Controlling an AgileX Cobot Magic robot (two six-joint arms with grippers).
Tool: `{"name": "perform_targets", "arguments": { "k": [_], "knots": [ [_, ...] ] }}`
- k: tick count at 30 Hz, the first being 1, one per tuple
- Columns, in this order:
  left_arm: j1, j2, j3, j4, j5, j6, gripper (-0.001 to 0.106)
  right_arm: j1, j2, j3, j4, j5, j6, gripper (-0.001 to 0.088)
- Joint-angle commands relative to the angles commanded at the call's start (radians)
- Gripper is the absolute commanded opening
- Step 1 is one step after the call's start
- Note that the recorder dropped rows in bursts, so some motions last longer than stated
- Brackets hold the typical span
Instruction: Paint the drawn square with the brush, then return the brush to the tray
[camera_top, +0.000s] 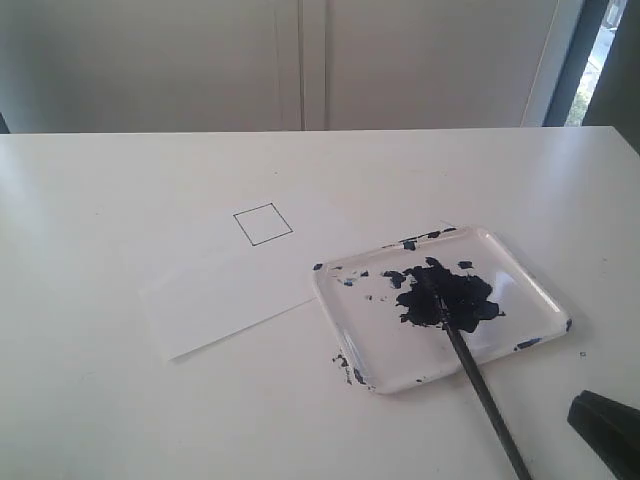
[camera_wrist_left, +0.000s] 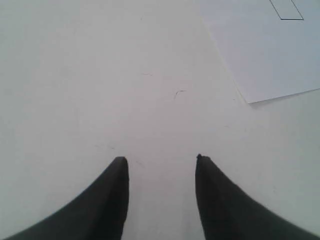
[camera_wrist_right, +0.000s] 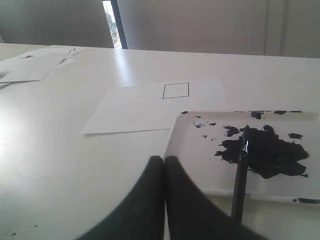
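The drawn square (camera_top: 263, 223) is a thin, unpainted outline on the white paper sheet (camera_top: 230, 295); it also shows in the right wrist view as the square (camera_wrist_right: 176, 90). The clear tray (camera_top: 530, 290) lies to the right of the paper with a dark navy blot in it. The brush (camera_top: 480, 380) rests with its tip in the blot and its handle sticks out over the tray's near rim. My right gripper (camera_wrist_right: 164, 159) is shut and empty, held well above the table, away from the brush (camera_wrist_right: 240, 172) handle. My left gripper (camera_wrist_left: 161, 159) is open over bare table, near the paper's corner (camera_wrist_left: 265, 55).
Dark paint specks (camera_top: 341, 359) mark the table at the tray's near left corner. Loose papers (camera_wrist_right: 35, 67) lie at the table's far side in the right wrist view. The table's back edge (camera_top: 300, 131) meets a pale wall.
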Motion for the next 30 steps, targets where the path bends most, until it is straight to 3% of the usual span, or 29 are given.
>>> {"name": "perform_targets", "arguments": {
  "k": [10, 14, 24, 30],
  "knots": [
    [0.0, 0.0, 0.0, 0.0, 0.0, 0.0, 0.048, 0.0, 0.0, 0.0, 0.0, -0.002, 0.0, 0.0],
    [0.0, 0.0, 0.0, 0.0, 0.0, 0.0, 0.048, 0.0, 0.0, 0.0, 0.0, -0.071, 0.006, 0.0],
    [0.0, 0.0, 0.0, 0.0, 0.0, 0.0, 0.048, 0.0, 0.0, 0.0, 0.015, -0.445, 0.514, 0.0],
    [0.0, 0.0, 0.0, 0.0, 0.0, 0.0, 0.048, 0.0, 0.0, 0.0, 0.015, -0.459, 0.529, 0.0]
  ]
}}
